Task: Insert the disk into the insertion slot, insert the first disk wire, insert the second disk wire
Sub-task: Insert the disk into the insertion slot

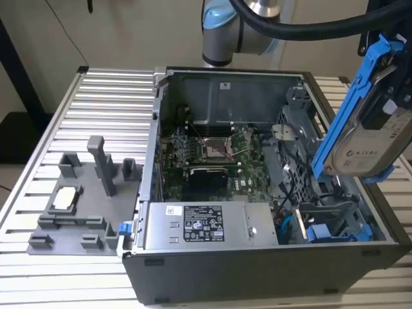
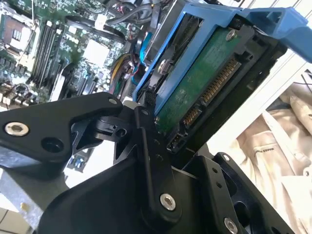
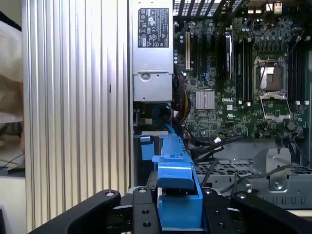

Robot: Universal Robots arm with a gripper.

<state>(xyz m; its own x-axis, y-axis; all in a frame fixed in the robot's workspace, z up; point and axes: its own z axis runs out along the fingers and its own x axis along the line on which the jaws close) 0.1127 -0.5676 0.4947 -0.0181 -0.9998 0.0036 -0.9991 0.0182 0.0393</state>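
My gripper (image 3: pixel 178 210) is shut on the disk (image 1: pixel 364 151), a silver-grey drive with a white label in a bright blue carrier frame (image 1: pixel 347 109). In the exterior view the disk hangs tilted, high over the case's right side. Below it is the grey sheet-metal drive cage with the insertion slot (image 1: pixel 325 211). In the second wrist view, black fingers (image 2: pixel 146 109) clamp the carrier, and the drive's green board and connector (image 2: pixel 204 92) face the camera. A blue cable (image 1: pixel 286 225) and black wires lie loose beside the cage.
The open computer case (image 1: pixel 212 273) lies on a slatted aluminium table (image 1: pixel 109 103). Inside are the motherboard (image 1: pixel 212 151), the silver power supply box (image 1: pixel 206 225) and another blue-fronted carrier (image 1: pixel 322 232). A grey fixture with posts (image 1: pixel 84 193) stands at the exterior view's left.
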